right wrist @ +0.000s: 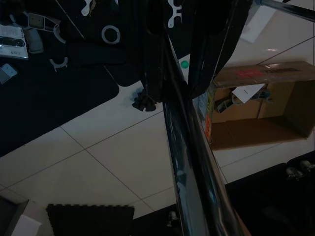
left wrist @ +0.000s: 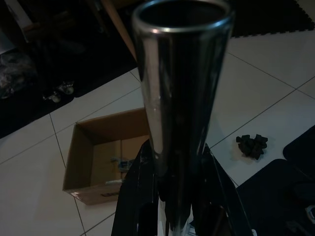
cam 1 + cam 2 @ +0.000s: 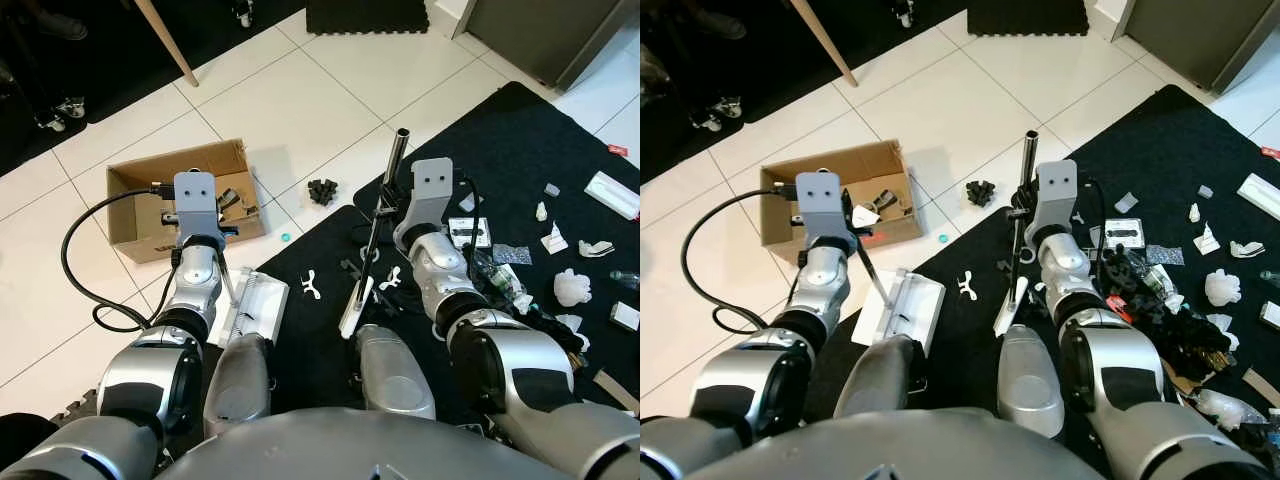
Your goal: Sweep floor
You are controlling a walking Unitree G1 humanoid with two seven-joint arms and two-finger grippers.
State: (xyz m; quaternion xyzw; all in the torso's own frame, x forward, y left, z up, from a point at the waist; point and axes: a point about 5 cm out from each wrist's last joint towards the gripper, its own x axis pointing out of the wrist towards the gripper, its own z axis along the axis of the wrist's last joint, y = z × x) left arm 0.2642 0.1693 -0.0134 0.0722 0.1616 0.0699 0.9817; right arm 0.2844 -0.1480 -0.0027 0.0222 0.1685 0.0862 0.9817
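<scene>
- Right claw grips the broom handle; its white head rests on the black mat.
- Left claw clamps the dustpan handle; the white dustpan lies on the mat's edge, near the cardboard box.

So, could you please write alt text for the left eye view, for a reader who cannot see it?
A humanoid robot looks down at its two silver arms: the left gripper holds a white dustpan by its metal handle, and the right gripper holds a metal broom pole. A cardboard box stands on white floor tiles, and litter lies on a black mat.
</scene>
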